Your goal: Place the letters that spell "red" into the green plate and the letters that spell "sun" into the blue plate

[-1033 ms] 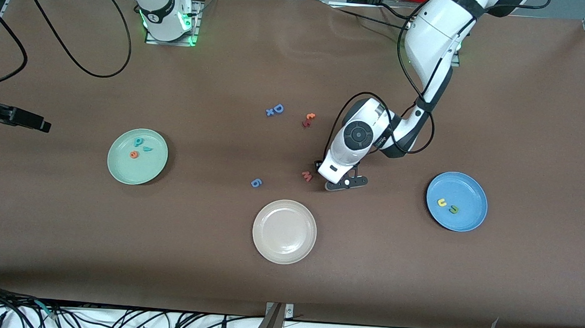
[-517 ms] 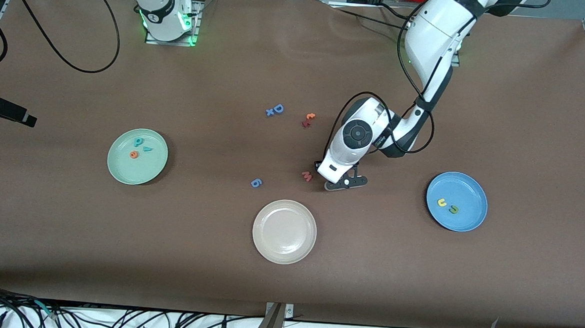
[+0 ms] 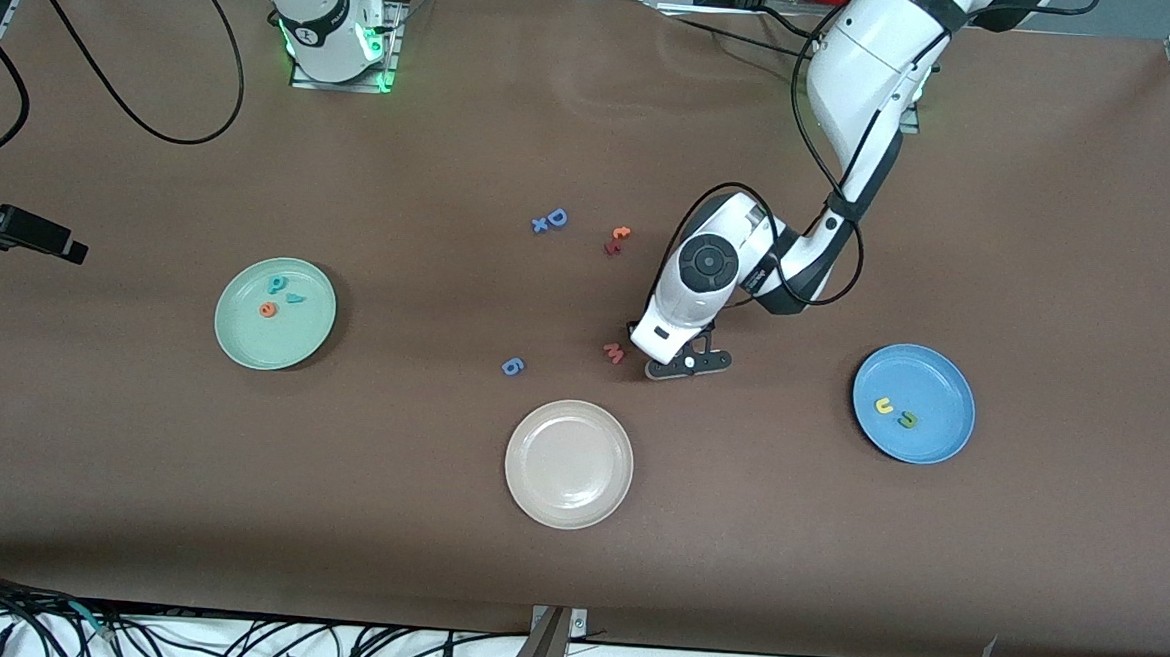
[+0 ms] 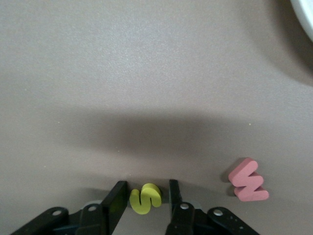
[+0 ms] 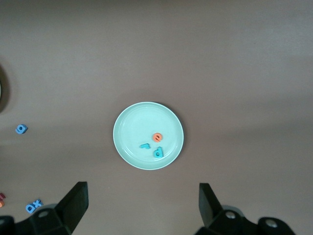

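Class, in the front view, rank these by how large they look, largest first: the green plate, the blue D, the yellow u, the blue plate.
1. Green plate and blue plate: they look alike in size, so no ranking between them.
2. Blue D.
3. Yellow u, only slightly smaller than the D.

Pink w (image 4: 248,180) lies just beside the left pincer (image 4: 145,198) – bare table (image 3: 784,539) around.

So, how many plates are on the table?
3: the green plate toward the right arm's end, the blue plate toward the left arm's end, the beige plate between them, nearest the front camera.
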Available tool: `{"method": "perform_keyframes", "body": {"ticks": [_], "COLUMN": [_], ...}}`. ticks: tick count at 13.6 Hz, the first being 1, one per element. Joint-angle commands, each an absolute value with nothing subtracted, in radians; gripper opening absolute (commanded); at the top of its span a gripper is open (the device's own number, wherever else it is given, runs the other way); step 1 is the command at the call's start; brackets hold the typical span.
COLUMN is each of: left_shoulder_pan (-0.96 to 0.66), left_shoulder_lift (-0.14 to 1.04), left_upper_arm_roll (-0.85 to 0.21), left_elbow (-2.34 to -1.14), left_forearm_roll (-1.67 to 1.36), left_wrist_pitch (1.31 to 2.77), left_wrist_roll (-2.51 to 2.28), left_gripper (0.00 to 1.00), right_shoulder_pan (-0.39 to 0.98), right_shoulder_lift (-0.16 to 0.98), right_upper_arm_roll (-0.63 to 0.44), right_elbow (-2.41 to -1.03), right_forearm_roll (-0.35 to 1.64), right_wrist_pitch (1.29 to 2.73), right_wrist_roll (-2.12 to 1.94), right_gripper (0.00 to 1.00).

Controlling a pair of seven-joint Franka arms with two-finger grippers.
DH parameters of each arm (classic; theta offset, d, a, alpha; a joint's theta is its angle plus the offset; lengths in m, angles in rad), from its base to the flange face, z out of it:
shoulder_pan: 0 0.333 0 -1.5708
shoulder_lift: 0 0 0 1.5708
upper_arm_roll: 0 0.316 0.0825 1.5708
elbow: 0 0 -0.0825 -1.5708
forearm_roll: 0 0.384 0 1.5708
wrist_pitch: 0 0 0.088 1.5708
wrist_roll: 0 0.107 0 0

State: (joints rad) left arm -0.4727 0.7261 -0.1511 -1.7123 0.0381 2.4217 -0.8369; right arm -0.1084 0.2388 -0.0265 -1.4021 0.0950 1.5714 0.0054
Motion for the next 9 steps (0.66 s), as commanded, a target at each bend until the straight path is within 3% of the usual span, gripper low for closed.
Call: {"method": "perform_keyframes", "body": {"ticks": [1, 9], "left_shoulder_pan": [-0.486, -0.486], "left_shoulder_lift": [0.727, 0.727], "left_upper_arm_roll": [-0.141, -0.141], "left_elbow": [-1.738, -1.752], "left_forearm_roll": [0.064, 0.107], "left_wrist_pitch": [2.430, 2.428], "left_wrist_roll": [-0.859, -0.861], "left_gripper": [0.39, 0.31], "right_shoulder_pan": [-0.124, -0.124], "right_shoulder_lift": [0.210, 0.222], "right_upper_arm_roll": [-0.018, -0.049], "right_elbow": [-1.440, -1.447], "right_forearm_roll": [0.077, 0.077], "right_wrist_pitch": [1.586, 1.589], "right_wrist_roll": [0.003, -0.018], "right_gripper": [1.00, 1.00]}}
